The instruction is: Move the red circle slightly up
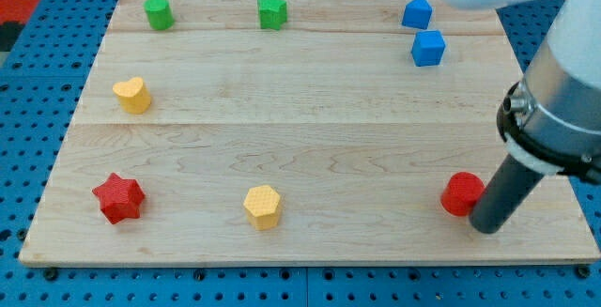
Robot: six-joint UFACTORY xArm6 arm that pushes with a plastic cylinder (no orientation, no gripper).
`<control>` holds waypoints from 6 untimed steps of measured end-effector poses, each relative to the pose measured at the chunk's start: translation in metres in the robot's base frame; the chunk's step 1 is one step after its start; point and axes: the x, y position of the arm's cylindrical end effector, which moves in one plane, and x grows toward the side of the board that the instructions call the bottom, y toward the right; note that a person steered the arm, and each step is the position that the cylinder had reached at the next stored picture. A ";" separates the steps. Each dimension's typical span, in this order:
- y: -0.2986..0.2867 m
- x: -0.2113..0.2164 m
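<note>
In the camera view there is a light wooden worktop (310, 147) with small coloured blocks on it. It sits on a blue board full of little holes (28, 110).

The red circle (461, 193) is near the bottom right corner of the worktop. My tip (487, 226) is just beside it, on its right and a little lower. The dark rod looks like it touches the red circle's right edge, but I cannot tell for sure. The rod leans up toward the view's right, into a big grey and white arm (563, 110) that covers the right side of the view. There is no gripper here, only the rod, so nothing is held.

The other blocks are far from my tip. A red star (118, 197) is near the bottom left corner. A yellow hexagon (263, 207) is at the bottom, a bit left of the middle. A yellow heart (132, 94) is on the left side, higher up. At the top left there is a green cylinder (158, 13). A green star (272, 11) is at the top, near the middle. At the top right there are two blue blocks close together. The upper blue block (417, 12) has a pointed top. The blue cube (428, 48) is just below it.
</note>
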 end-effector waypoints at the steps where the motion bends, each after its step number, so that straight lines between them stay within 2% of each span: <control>1: 0.024 -0.046; 2: 0.026 -0.057; 3: 0.049 0.000; 4: -0.008 0.019; 6: -0.026 -0.073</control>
